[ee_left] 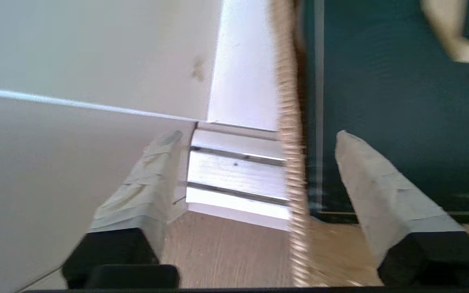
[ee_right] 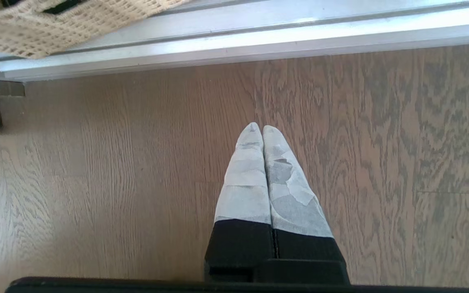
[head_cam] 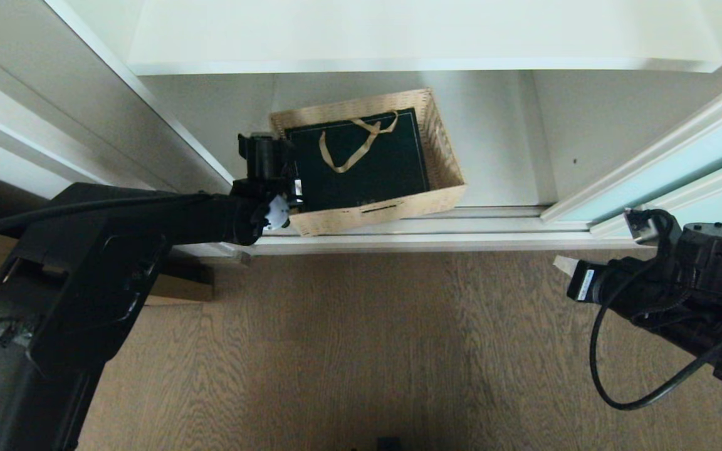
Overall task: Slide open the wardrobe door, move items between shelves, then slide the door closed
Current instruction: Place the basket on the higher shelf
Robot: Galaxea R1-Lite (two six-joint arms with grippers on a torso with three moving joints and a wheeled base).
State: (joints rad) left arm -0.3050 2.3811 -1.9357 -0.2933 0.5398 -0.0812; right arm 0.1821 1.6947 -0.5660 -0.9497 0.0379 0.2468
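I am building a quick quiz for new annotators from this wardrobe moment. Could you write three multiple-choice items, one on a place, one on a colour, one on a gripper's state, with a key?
1. Where is the wicker basket?
A. on the wood floor
B. on the bottom shelf inside the wardrobe
C. on the top shelf

2. What colour is the gift bag lying in the basket?
A. dark green
B. red
C. white

3. How does the left gripper stand?
A. shut on the basket wall
B. shut on nothing
C. open, one finger on each side of the basket wall

Key: 1 B, the head view shows it behind the door track, under the upper board. 2 A, dark green with a gold ribbon. 3 C, the left wrist view shows the fingers apart around the wall.
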